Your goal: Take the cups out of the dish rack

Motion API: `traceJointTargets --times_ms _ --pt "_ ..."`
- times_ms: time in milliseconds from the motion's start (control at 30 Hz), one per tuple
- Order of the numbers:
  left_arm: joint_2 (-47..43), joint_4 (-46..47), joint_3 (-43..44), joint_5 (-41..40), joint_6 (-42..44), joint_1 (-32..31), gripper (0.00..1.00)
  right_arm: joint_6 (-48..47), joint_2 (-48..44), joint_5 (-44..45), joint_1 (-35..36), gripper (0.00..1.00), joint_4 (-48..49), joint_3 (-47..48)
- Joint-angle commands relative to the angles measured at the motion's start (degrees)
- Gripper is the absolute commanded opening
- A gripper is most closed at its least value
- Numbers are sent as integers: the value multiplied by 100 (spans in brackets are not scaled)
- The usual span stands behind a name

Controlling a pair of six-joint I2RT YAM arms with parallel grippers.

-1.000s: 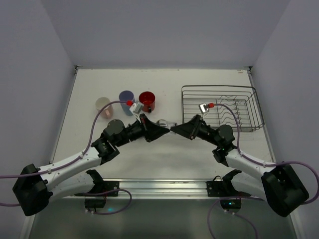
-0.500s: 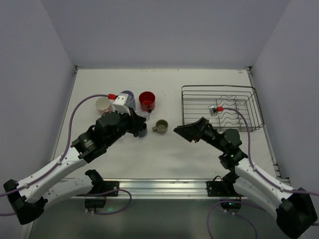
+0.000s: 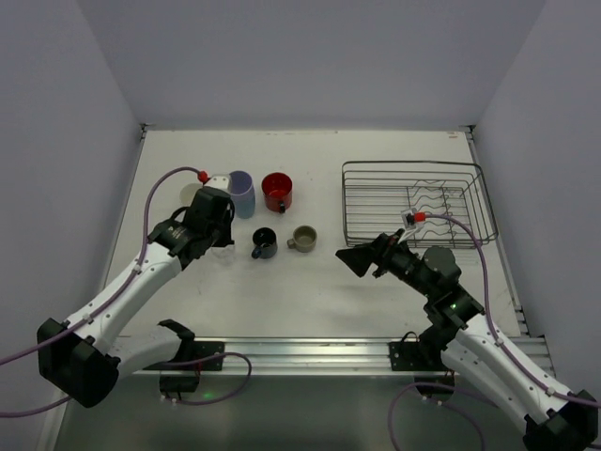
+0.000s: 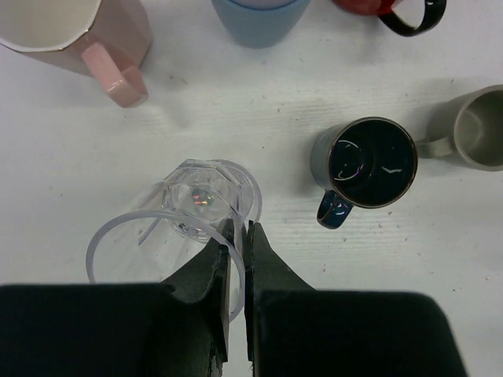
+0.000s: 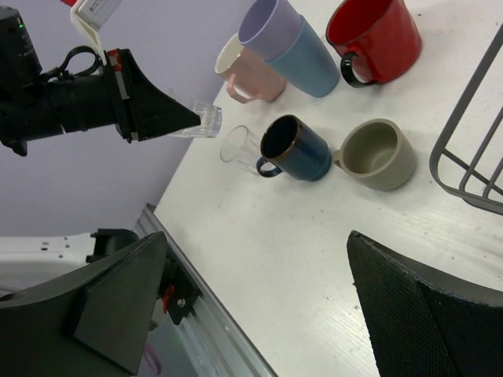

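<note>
Dish rack at right rear of counter. Well left of it, back row: left mug, tumbler, right mug. In front, left to right: glass tumbler, front-left mug, front-right mug.

No lettering, brand, number or sign is legible on the cups, the dish rack or elsewhere.
</note>
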Motion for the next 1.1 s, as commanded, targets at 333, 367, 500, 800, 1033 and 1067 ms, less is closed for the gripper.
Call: traceJointTargets --times_ms 333,367,500,800,1033,1067 --pt "692 -40 199 469 349 195 0 -463 -81 39 14 99 -195 5" --pt "728 -49 199 521 358 195 0 -455 -72 30 5 99 -177 -4" --pt "895 -66 207 566 410 195 0 -437 -37 -31 14 99 -107 -30" --pt "1149 -198 207 478 454 195 3 -428 -55 -14 14 99 -107 -56" --pt "1361 -154 172 469 507 195 25 -402 -2 -23 14 99 -62 -74" --pt "1370 -145 172 460 516 195 27 -402 -11 -23 5 99 -62 -74"
